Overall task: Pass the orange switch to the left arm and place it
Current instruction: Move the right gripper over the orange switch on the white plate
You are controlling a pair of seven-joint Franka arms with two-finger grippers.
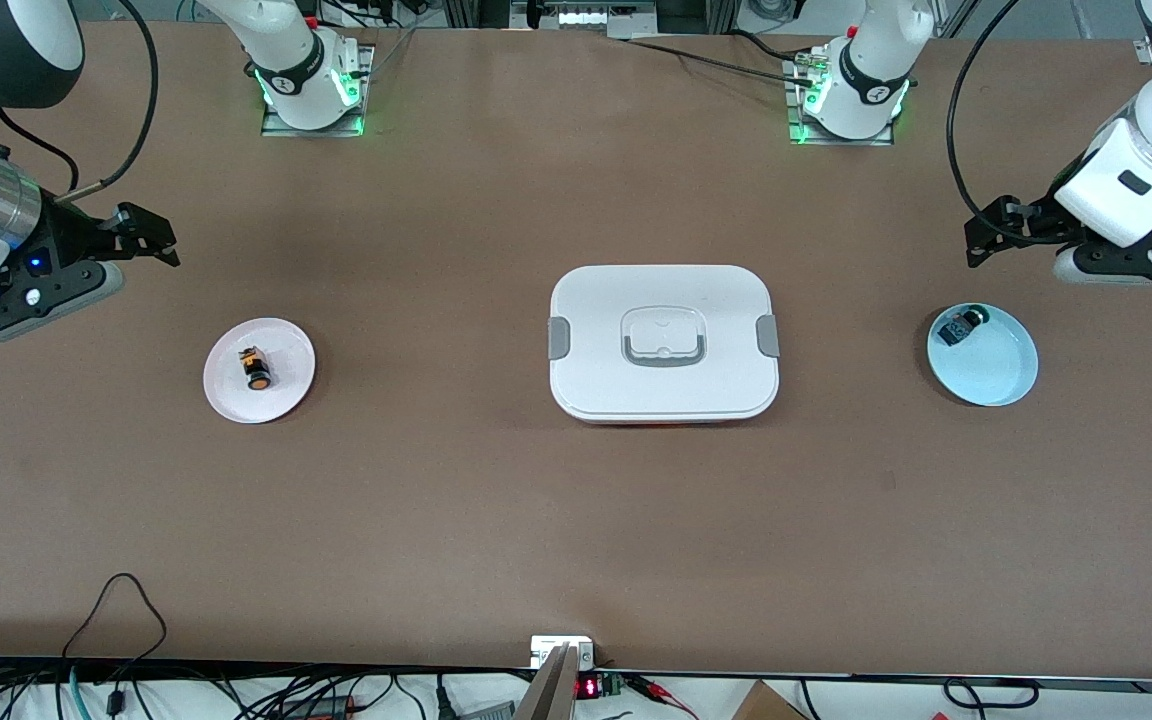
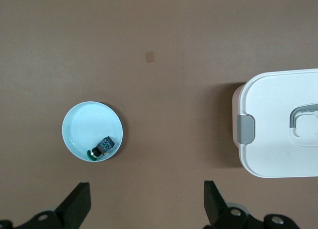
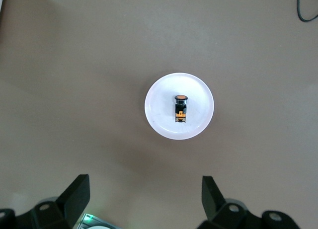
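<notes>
Two grippers, left [image 1: 981,238] and right [image 1: 158,240], hover open-jawed over the table; orange switch [image 1: 256,369] on white plate [image 1: 281,395], box [image 1: 664,342] between.

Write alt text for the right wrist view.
An orange switch lies on its side on a white plate on a brown table. The right gripper hangs open above it, empty.

Table [image 1: 496,520]: matt brown, smooth. Box [image 1: 664,300]: smooth white plastic, grey clips. Plates [image 1: 281,395]: glossy. Switch [image 1: 257,369]: black plastic, orange cap.
</notes>
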